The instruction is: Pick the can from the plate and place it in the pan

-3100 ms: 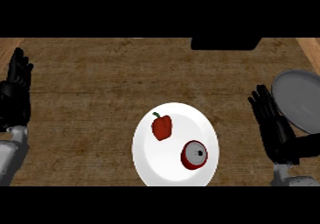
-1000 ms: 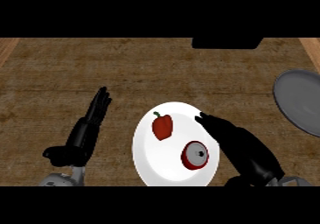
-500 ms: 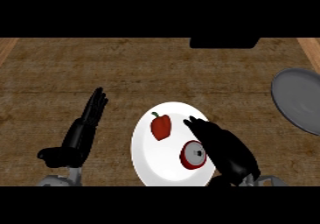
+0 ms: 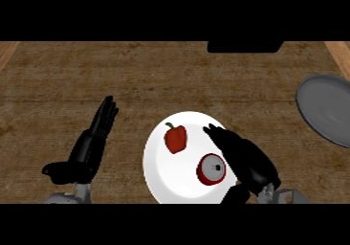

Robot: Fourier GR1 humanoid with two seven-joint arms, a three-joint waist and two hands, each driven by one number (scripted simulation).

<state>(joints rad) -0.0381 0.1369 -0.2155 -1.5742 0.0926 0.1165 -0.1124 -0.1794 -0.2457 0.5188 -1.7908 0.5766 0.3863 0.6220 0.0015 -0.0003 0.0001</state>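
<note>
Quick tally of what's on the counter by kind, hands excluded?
Plate: 1
Can: 1
Red pepper: 1
Pan: 1
Total: 4

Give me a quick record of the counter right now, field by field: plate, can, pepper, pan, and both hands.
plate: white plate at the lower middle of the wooden counter
can: red can lying on the plate, its end facing up
pepper: red pepper on the plate, beyond and left of the can
pan: grey pan at the right edge, holding nothing
right hand: right hand over the plate's right side, beside the can, fingers extended
left hand: left hand left of the plate, fingers straight
</note>
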